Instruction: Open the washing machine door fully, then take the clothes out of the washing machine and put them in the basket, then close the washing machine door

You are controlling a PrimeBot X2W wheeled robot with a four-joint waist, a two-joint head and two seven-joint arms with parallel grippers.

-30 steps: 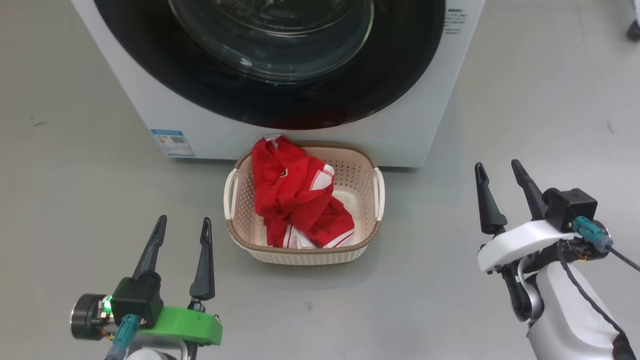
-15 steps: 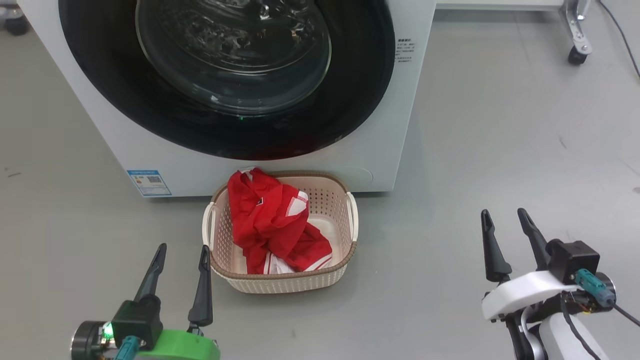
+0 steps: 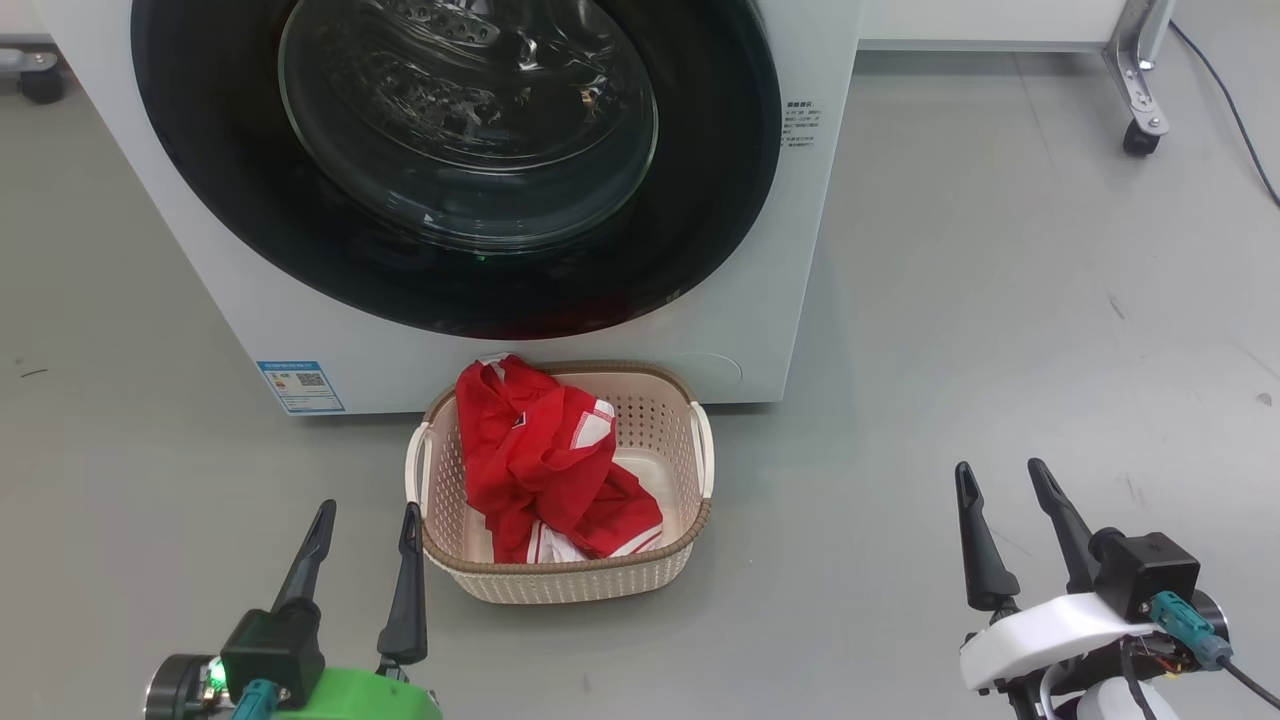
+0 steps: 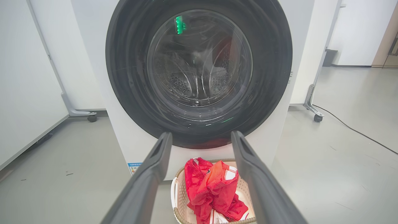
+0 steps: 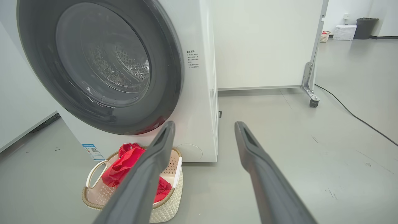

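The basket (image 3: 570,583) is sitting on the grey floor (image 3: 950,350) right in front of the washing machine (image 3: 250,310), below the lowest part of the washing machine door (image 3: 460,150); whether its far rim is touching the white front cannot be told. The red clothes (image 3: 545,465) are lying heaped in the left and middle of the basket, with one fold rising above the far rim and white-striped hems showing toward the near side, while the right part of the basket's bottom is showing bare. The door is lying flat against the machine's front, and the perforated steel drum (image 4: 192,81) is showing through its glass with no red fabric visible inside. A small blue sticker (image 3: 300,386) is sitting low on the machine's left. The left gripper (image 3: 368,512) is hanging at the near left with its fingers spread apart, holding nothing and touching nothing, its right finger near the basket's near-left corner but apart from it. The right gripper (image 3: 998,470) is hanging at the near right, well apart from the basket, fingers likewise spread and empty above bare floor.
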